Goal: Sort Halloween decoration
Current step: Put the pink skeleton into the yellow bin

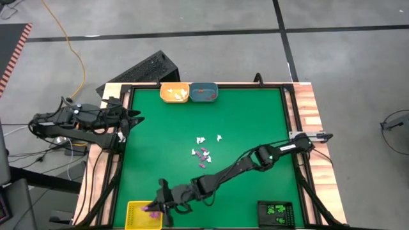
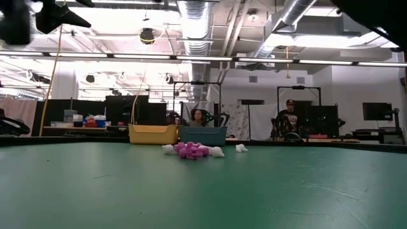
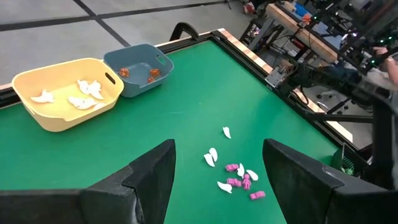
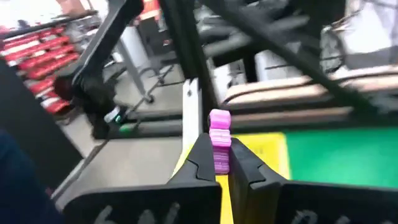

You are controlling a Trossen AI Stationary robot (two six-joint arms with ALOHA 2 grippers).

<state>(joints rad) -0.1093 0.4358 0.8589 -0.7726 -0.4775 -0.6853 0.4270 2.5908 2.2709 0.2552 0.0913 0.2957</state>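
A: Starting at the left edge of the green tabletop (image 1: pixel 255 121), the left gripper (image 1: pixel 133 119) hangs there on a bent arm, aimed in across the surface, its fingers (image 3: pixel 149 174) spread wide with nothing between them.

B: And low on that same side, the right arm runs stretched out diagonally from the right edge, its right gripper (image 1: pixel 155 208) over the yellow tray (image 1: pixel 137 217) at the near-left corner.

A: Pinched tight on something?

B: Yes, a purple trinket (image 4: pixel 219 142) clamped between the fingertips, its long axis running straight out along the fingers, one end poking past them.

A: Moving to the middle, the loose pile (image 1: pixel 204 152) lies mid-tabletop: white and purple pieces, close together, pointing every which way.

B: At the far edge, a pale yellow tray (image 1: pixel 174 93) holds white pieces, and touching it, a blue tray (image 1: pixel 204 93) holds orange-red ones.

A: Far right, near corner: black tray (image 1: pixel 276 211), green pieces inside.
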